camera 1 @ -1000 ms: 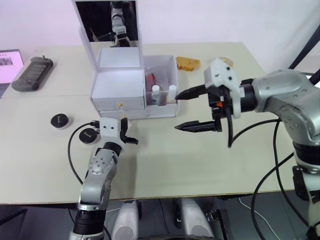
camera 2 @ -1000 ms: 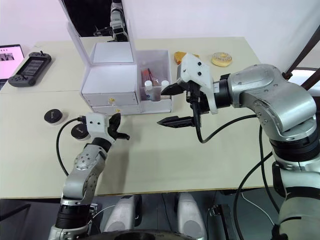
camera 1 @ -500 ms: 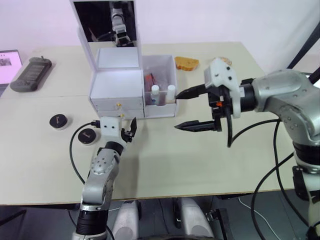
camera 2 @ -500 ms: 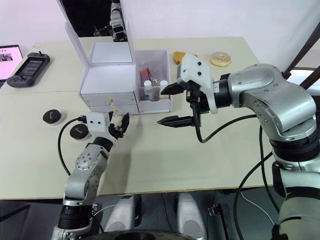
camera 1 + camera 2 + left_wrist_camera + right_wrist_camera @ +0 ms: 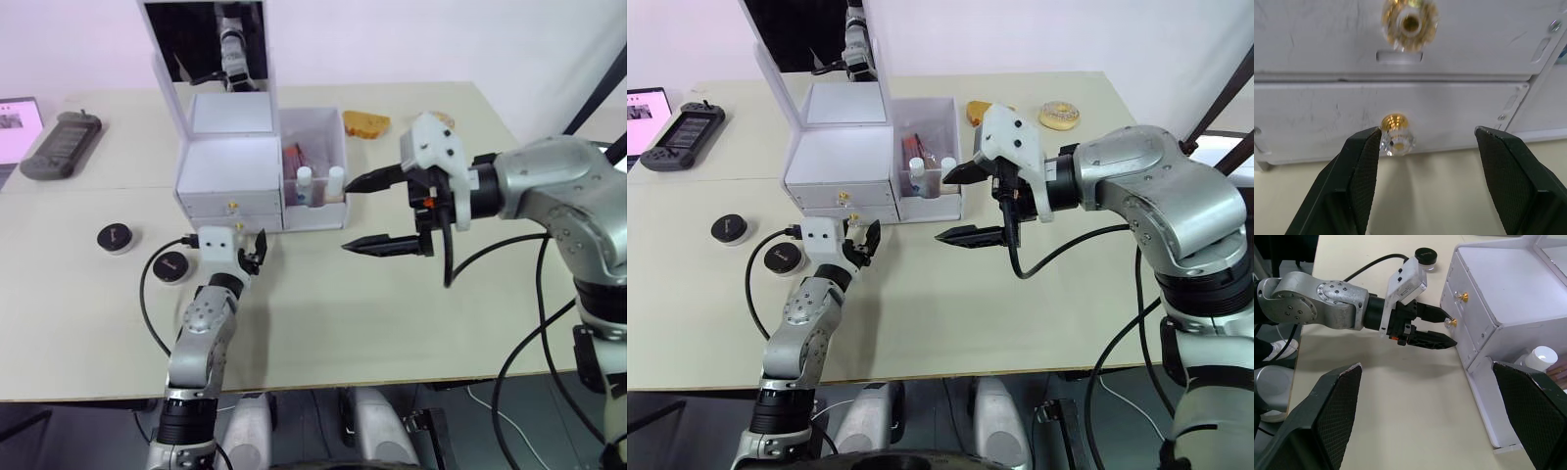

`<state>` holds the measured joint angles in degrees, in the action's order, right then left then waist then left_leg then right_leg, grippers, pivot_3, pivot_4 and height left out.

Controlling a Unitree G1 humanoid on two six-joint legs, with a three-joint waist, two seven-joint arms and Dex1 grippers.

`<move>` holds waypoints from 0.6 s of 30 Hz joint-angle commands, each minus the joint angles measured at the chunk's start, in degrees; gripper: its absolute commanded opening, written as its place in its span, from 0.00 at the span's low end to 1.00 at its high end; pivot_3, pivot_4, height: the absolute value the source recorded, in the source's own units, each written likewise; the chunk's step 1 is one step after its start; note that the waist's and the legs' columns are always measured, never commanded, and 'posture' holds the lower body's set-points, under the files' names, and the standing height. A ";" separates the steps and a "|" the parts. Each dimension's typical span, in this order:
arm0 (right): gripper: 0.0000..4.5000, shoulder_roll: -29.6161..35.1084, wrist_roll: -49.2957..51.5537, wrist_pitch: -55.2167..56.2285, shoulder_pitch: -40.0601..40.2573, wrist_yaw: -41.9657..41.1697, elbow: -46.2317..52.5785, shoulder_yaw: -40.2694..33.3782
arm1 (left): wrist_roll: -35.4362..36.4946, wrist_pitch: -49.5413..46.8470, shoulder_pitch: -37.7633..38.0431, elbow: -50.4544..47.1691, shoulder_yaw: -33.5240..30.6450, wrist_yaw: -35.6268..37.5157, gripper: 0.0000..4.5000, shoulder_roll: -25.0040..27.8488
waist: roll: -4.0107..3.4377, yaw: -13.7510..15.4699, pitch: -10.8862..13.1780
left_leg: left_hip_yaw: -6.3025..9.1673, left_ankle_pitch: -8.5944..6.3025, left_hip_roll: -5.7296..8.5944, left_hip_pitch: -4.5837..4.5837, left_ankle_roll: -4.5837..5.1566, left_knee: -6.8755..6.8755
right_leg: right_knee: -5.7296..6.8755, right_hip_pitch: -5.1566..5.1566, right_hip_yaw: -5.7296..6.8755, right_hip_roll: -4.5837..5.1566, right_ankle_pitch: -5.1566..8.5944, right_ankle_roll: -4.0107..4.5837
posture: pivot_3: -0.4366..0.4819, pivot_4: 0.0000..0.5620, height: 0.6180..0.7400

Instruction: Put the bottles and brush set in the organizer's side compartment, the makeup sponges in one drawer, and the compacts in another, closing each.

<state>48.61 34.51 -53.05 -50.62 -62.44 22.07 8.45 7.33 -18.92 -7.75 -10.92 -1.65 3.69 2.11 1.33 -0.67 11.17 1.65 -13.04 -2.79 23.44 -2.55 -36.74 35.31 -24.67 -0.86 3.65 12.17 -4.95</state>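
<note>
The white organizer (image 5: 260, 166) stands on the table (image 5: 323, 313) with its mirrored lid up. The left gripper (image 5: 1427, 147) sits right at the organizer's front, level with the lower drawer (image 5: 1376, 120). Its two fingers (image 5: 1359, 166) are spread wide and hold nothing. The lower drawer's gold-and-clear knob (image 5: 1396, 134) lies between them, close against one finger, though whether it touches cannot be told; the other finger is well off to the knob's far side. The upper drawer (image 5: 1400, 44) with its own knob (image 5: 1409, 19) is just above. Both drawers look shut, flush with the organizer's front.

The right gripper (image 5: 377, 211) hovers above the table just to the right of the organizer's side compartment (image 5: 315, 162), its fingers wide apart and empty, pointing towards the organizer.

In the side compartment stand two white-capped bottles (image 5: 320, 181) at the front, with a reddish item behind them that is too unclear to name.

Two round black compacts (image 5: 145, 251) lie on the table left of the organizer, one (image 5: 118, 237) farther out and one (image 5: 172, 265) nearer, just beside the left arm's cable. They are well apart from both grippers' fingers.

Behind and right of the organizer lie two yellowish-orange pieces, one (image 5: 366, 123) just beyond the side compartment and another (image 5: 1060, 116) further right. A dark handheld device (image 5: 64, 144) lies far left of the organizer.
</note>
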 commanded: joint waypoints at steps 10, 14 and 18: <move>1.00 0.40 -0.95 1.57 -0.46 -0.20 0.09 -0.83 | 0.35 1.38 -0.48 -2.56 0.33 0.89 0.06 -0.02 | 0.00 0.08 0.00 | 0.00 0.00 0.00 0.04 0.00 0.00 | -0.07 0.00 0.00 0.00 0.00 0.01 | 0.48 0.27 1.00; 1.00 0.22 -1.17 2.06 -0.29 -0.45 -0.22 -0.53 | 1.70 -0.27 0.73 -5.06 0.15 2.36 0.06 0.90 | 0.00 0.05 0.01 | 0.00 -0.01 0.00 0.05 0.01 0.02 | -0.07 0.00 0.00 0.00 0.00 0.01 | 0.48 0.27 1.00; 1.00 -0.49 -1.03 2.09 0.13 -0.63 -0.14 -0.17 | 4.73 -4.36 4.70 -11.95 0.09 6.24 0.06 4.13 | 0.01 -0.08 0.02 | 0.00 -0.02 0.00 0.05 0.02 0.06 | -0.08 -0.03 0.00 0.01 0.00 0.01 | 0.48 0.27 1.00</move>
<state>48.26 33.36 -51.86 -50.18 -62.91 21.59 8.78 10.32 -22.74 -3.36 -17.41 -1.96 7.77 5.55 1.34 -0.76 11.19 1.65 -13.05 -2.79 23.50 -2.54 -36.64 35.22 -24.73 -0.86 3.65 12.17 -4.94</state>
